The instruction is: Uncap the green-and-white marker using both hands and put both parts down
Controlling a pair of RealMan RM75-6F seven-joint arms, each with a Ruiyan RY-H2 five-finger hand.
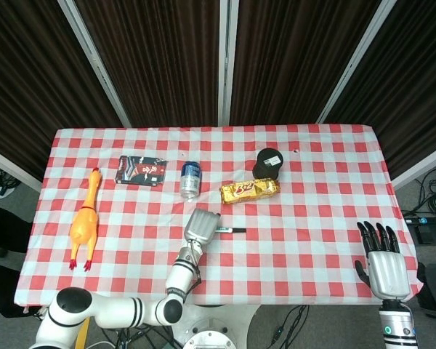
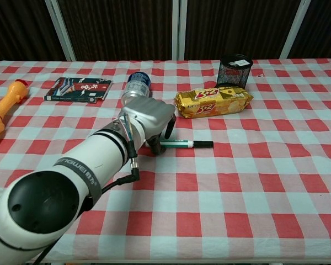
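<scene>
- Green-and-white marker point(image 2: 185, 144) lies flat on your bench point(image 2: 254, 182), just in front of the yellow biscuit packet point(image 2: 212, 102), its white end under your left hand point(image 2: 149, 117).
- Your left hand's fingers curl down around that end; whether they grip it, you cannot tell.
- Your right hand point(image 1: 384, 267) hangs over the bench's near right corner, fingers spread, holding nothing.
- Red-and-white checked cloth covers the bench; dark curtains hang behind.
- Large packet lettering reads 3+2.
</scene>
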